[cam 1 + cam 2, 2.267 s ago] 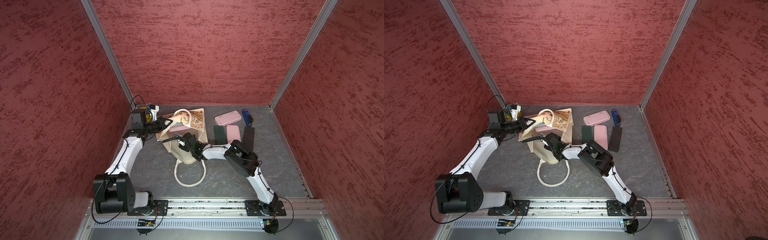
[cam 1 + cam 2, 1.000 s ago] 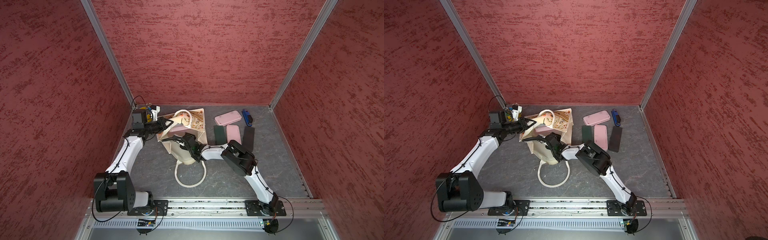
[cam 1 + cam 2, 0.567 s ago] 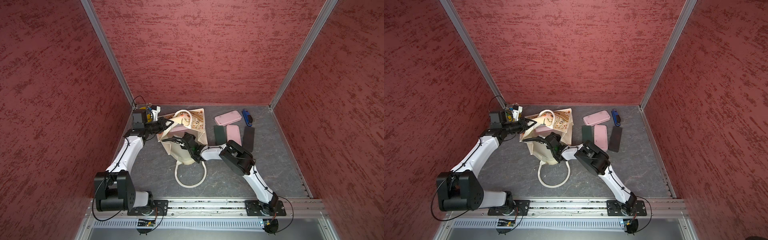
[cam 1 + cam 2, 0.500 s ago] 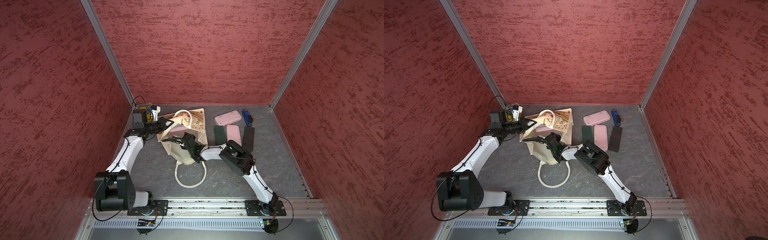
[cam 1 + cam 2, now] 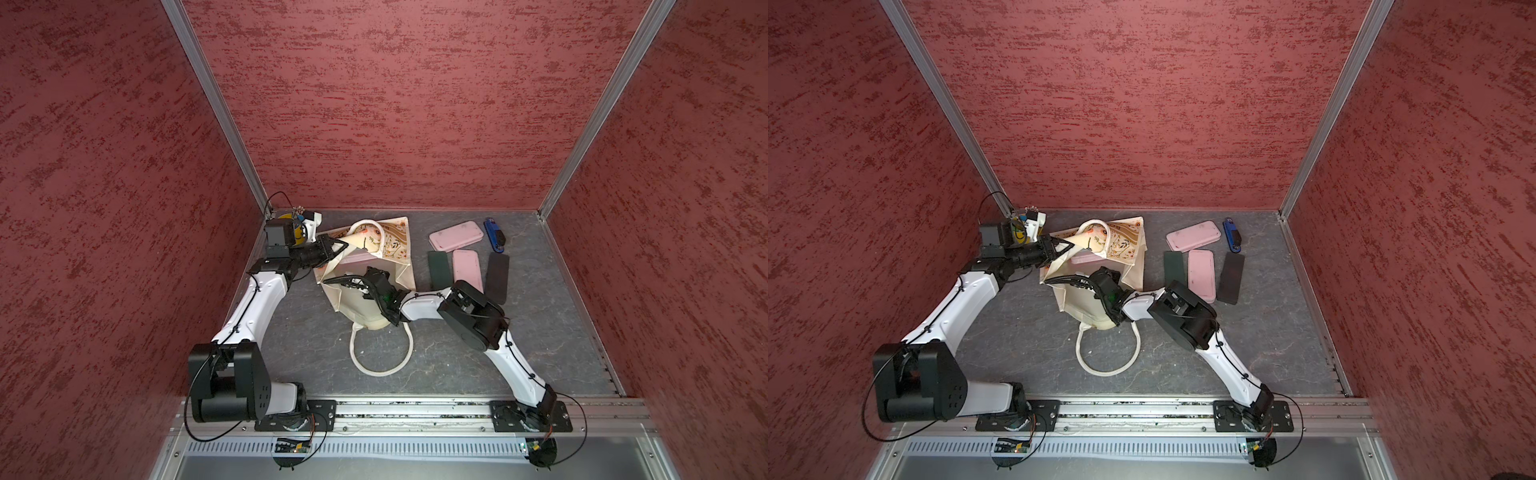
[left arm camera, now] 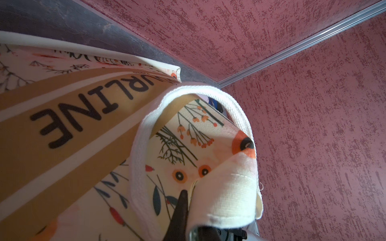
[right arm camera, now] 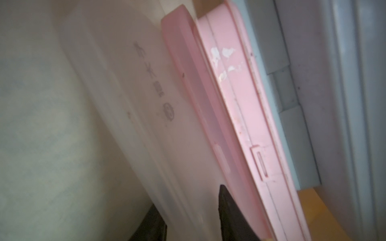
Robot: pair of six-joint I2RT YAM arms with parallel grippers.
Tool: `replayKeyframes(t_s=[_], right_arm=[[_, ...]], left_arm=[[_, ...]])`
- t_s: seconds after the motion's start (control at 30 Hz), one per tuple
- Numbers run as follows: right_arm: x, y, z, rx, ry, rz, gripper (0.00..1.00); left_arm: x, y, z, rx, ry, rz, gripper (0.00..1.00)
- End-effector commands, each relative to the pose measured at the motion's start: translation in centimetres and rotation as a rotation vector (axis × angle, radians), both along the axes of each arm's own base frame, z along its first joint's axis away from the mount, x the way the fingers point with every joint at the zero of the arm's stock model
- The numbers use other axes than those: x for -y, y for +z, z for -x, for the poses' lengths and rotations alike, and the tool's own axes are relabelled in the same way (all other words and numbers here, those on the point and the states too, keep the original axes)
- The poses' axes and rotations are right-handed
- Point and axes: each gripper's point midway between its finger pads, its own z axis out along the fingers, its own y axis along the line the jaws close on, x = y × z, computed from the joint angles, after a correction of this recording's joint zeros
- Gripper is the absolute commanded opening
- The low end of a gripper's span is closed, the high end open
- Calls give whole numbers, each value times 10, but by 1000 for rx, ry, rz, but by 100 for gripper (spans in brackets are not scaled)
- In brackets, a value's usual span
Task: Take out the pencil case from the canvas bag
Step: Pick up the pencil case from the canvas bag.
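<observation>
My left gripper (image 5: 345, 245) pinches the canvas bag (image 5: 358, 300); my right gripper (image 7: 188, 197) straddles the pencil case (image 7: 133, 108) inside, whether clamped I cannot tell.

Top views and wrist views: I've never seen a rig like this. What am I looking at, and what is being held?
Two robot arms stand on a front rail, each ending in a two-finger gripper. The top views look down on the table, and each wrist view rides on an arm. The left gripper pinches the rim of the canvas bag. The right gripper is inside it, straddling a frosted case beside a pink case. Other cases lie on the table.
</observation>
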Motion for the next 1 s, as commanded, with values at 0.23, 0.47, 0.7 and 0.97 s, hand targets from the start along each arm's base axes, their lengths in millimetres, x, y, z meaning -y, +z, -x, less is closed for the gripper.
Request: replayKeyframes(t_s=[0.23, 0.47, 0.7, 0.97], right_arm=[[2, 11, 33, -89, 83, -36, 32], [1, 14, 49, -167, 123, -32, 29], [-6, -3, 69, -322, 185, -4, 29], [-8, -29, 60, -347, 131, 22, 33]], left_arm=[[-1, -16, -1, -59, 20, -2, 3], [-1, -15, -1, -55, 18, -2, 3], [0, -13, 0, -52, 16, -2, 3], [3, -13, 2, -51, 8, -6, 3]])
